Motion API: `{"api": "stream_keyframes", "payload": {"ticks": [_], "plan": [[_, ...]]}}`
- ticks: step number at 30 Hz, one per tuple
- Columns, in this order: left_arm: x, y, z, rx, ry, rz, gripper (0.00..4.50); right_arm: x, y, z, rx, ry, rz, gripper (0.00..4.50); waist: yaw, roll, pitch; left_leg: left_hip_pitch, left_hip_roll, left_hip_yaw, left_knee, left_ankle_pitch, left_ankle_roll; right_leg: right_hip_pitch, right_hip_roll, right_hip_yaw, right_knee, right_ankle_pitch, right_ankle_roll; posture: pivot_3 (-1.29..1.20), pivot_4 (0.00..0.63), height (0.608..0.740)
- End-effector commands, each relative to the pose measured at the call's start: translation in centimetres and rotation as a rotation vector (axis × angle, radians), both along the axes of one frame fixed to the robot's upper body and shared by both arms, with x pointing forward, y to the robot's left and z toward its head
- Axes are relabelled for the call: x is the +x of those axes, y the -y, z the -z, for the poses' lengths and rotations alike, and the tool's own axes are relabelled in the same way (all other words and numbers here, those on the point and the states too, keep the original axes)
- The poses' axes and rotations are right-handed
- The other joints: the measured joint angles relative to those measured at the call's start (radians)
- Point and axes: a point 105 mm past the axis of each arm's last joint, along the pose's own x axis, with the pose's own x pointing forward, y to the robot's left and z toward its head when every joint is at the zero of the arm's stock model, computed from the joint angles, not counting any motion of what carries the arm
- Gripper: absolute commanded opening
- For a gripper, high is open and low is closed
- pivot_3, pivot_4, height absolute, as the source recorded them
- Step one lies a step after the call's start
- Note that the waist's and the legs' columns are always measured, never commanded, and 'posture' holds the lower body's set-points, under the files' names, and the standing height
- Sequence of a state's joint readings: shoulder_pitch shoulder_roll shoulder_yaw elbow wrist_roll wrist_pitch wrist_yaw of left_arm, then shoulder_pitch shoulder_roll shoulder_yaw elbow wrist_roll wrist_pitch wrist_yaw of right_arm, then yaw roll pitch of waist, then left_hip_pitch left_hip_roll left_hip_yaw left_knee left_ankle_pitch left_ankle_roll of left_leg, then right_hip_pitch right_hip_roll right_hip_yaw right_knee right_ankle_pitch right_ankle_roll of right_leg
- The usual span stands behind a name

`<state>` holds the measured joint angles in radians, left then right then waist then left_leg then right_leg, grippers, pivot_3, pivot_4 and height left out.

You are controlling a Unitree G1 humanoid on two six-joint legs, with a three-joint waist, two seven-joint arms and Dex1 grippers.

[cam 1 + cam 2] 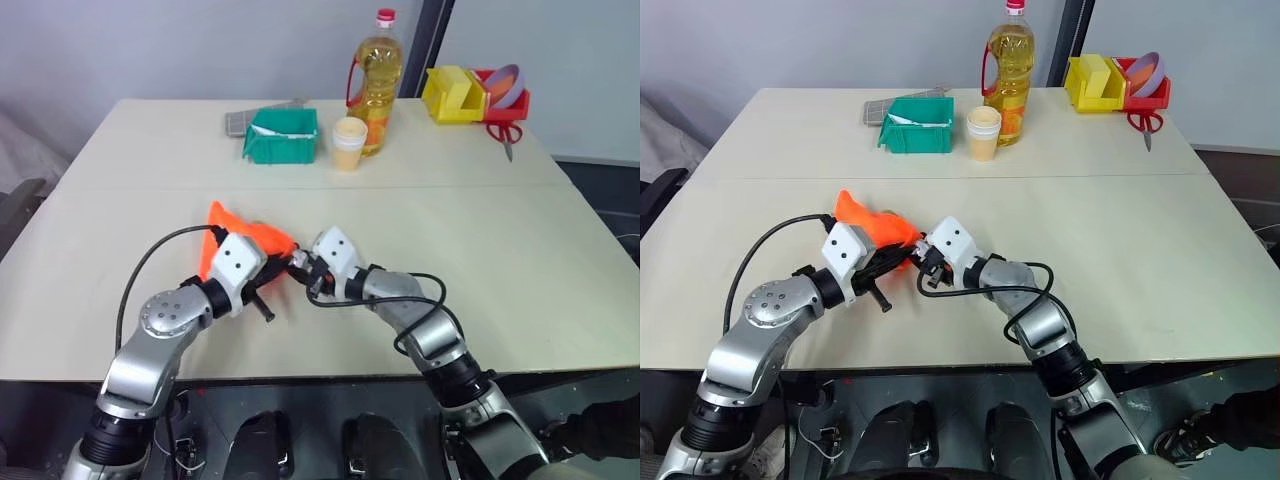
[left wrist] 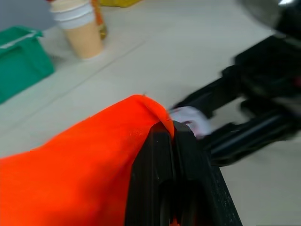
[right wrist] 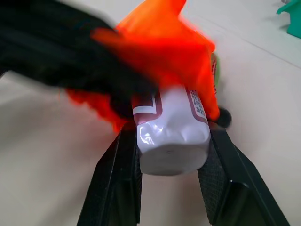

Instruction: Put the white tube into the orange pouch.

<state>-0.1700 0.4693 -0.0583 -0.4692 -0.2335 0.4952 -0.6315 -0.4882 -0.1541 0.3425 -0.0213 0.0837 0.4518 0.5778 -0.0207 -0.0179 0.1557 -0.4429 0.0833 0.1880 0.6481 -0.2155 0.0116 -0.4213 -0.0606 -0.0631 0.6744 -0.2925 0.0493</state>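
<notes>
Near the table's front middle, the orange pouch is lifted off the surface with my left gripper shut on its edge; the fabric is pinched between the black fingers. From the right, my right gripper is shut on the white tube, whose red-and-dark print faces up. The tube's far end is pressed against the pouch's edge and partly covered by orange fabric. In the left wrist view the white tube sits right beside the pinched edge. The two grippers meet tip to tip at the pouch.
At the table's far side stand a green box, a paper cup and an oil bottle. A grey tray lies behind the box. Yellow and red bins and scissors sit far right.
</notes>
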Motion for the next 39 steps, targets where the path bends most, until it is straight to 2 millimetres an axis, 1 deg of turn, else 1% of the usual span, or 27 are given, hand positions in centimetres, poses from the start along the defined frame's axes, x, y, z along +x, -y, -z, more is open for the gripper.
{"api": "stream_keyframes", "payload": {"ticks": [1, 5, 9, 13, 15, 16, 17, 20, 25, 28, 31, 33, 34, 37, 39], "plan": [[-1.3, 1.0, -1.4, -0.049, 0.005, 0.081, 0.00, 0.4, -1.3, -2.3, 0.051, 0.071, -0.007, 1.14, 0.000, 0.000, 0.000, 0.000, 0.000, 0.000, 0.000, 0.000, 0.000, 0.000, 0.000, 0.000, 0.000, 0.000, 0.000, 0.00, 0.150, 0.740], [-1.9, 1.0, -1.6, -0.074, -0.024, 0.104, 0.00, 0.9, -1.7, -2.0, 0.037, 0.053, 0.016, 1.14, 0.001, 0.000, 0.000, 0.000, 0.000, 0.000, 0.000, 0.000, 0.000, 0.000, 0.000, 0.000, 0.000, 0.000, 0.000, 0.00, 0.150, 0.740], [-2.0, 0.5, -1.4, -0.072, -0.047, 0.106, 0.00, 1.1, -2.0, -1.9, 0.026, 0.025, 0.040, 1.14, -0.001, 0.000, 0.000, 0.000, 0.000, 0.000, 0.000, 0.000, 0.000, 0.000, 0.000, 0.000, 0.000, 0.000, 0.000, 0.00, 0.150, 0.740], [-1.5, -0.7, -0.9, -0.054, -0.065, 0.072, 0.00, 0.3, -2.3, -1.9, 0.051, -0.016, -0.010, 1.14, -0.002, 0.000, 0.000, 0.000, 0.000, 0.000, 0.000, 0.000, 0.000, -0.001, 0.000, 0.000, 0.000, 0.000, 0.000, 0.00, 0.150, 0.740], [-1.4, -1.1, -0.6, -0.049, -0.070, 0.060, 0.00, 0.0, -2.2, -1.8, 0.047, -0.022, -0.023, 2.10, -0.002, 0.000, 0.000, 0.000, 0.000, 0.000, 0.000, 0.000, 0.000, -0.001, 0.000, 0.000, 0.000, 0.000, 0.000, 0.00, 0.150, 0.740], [-1.4, -1.2, -0.6, -0.047, -0.071, 0.057, 0.00, -0.1, -2.1, -1.8, 0.046, -0.024, -0.026, 2.44, -0.001, 0.000, 0.000, 0.000, 0.000, 0.000, 0.000, 0.000, 0.000, -0.001, 0.000, 0.000, 0.000, 0.000, 0.000, 0.00, 0.150, 0.740], [-1.4, -1.4, -0.4, -0.043, -0.075, 0.052, 0.00, -0.4, -1.9, -1.9, 0.047, -0.025, -0.031, 2.91, 0.000, 0.000, 0.000, 0.000, 0.000, 0.000, 0.000, 0.000, 0.000, -0.001, 0.000, 0.000, 0.000, 0.000, 0.000, 0.00, 0.150, 0.740], [-1.2, -2.4, 0.1, -0.018, -0.088, 0.034, 0.00, -1.3, -0.4, -2.2, 0.046, -0.019, -0.045, 4.46, 0.001, 0.000, 0.000, 0.000, 0.000, 0.000, 0.000, 0.000, -0.001, -0.001, -0.001, 0.000, 0.000, 0.000, 0.000, 0.00, 0.150, 0.740], [-1.2, -4.0, 0.6, -0.018, -0.128, 0.021, 0.00, -3.7, 2.3, -2.5, 0.012, -0.009, -0.108, 4.46, 0.000, 0.000, 0.000, 0.000, 0.000, 0.000, -0.001, -0.001, -0.001, -0.001, -0.001, 0.000, 0.000, 0.000, -0.001, 0.00, 0.150, 0.740], [-1.4, -4.9, 1.0, -0.020, -0.155, 0.013, 0.00, -4.4, 3.6, -2.3, -0.010, -0.029, -0.125, 4.46, 0.000, 0.000, 0.000, 0.000, 0.000, 0.000, -0.001, -0.003, 0.000, -0.001, -0.002, 0.000, 0.000, -0.002, -0.004, 0.00, 0.150, 0.740], [-1.6, -5.4, 1.2, -0.025, -0.175, 0.015, 0.94, -4.8, 4.4, -2.2, -0.023, -0.038, -0.133, 4.50, -0.004, 0.000, 0.000, 0.000, 0.000, 0.000, -0.002, -0.005, 0.003, -0.002, -0.001, 0.000, 0.000, -0.002, -0.004, 0.00, 0.150, 0.740], [-2.4, -5.8, 1.4, -0.029, -0.215, 0.042, 1.86, -3.6, 5.3, -2.9, 0.012, -0.041, -0.077, 4.50, -0.006, 0.000, 0.000, 0.000, 0.000, 0.000, -0.002, -0.005, 0.003, -0.002, -0.001, 0.000, 0.000, -0.002, -0.004, 0.00, 0.150, 0.740], [-2.7, -5.9, 1.6, -0.029, -0.229, 0.051, 2.50, -3.1, 5.6, -3.3, 0.032, -0.041, -0.055, 4.50, -0.008, 0.000, 0.000, 0.000, 0.000, 0.000, -0.002, -0.005, 0.003, -0.002, -0.001, 0.000, 0.000, -0.002, -0.004, 0.00, 0.150, 0.740], [-3.3, -5.9, 1.5, -0.027, -0.241, 0.078, 3.96, -1.7, 6.1, -4.2, 0.096, -0.059, 0.001, 4.50, -0.014, 0.000, 0.000, 0.000, 0.000, -0.001, -0.002, -0.005, 0.003, -0.002, -0.002, 0.000, -0.001, -0.002, -0.004, 0.00, 0.150, 0.740], [-3.6, -5.7, 1.2, -0.048, -0.243, 0.095, 3.96, -0.5, 6.3, -4.6, 0.133, -0.081, 0.051, 4.50, -0.018, 0.000, 0.000, 0.000, 0.000, -0.001, -0.002, -0.005, 0.002, -0.003, -0.002, 0.000, -0.001, -0.002, -0.005, 0.00, 0.150, 0.740]]}}
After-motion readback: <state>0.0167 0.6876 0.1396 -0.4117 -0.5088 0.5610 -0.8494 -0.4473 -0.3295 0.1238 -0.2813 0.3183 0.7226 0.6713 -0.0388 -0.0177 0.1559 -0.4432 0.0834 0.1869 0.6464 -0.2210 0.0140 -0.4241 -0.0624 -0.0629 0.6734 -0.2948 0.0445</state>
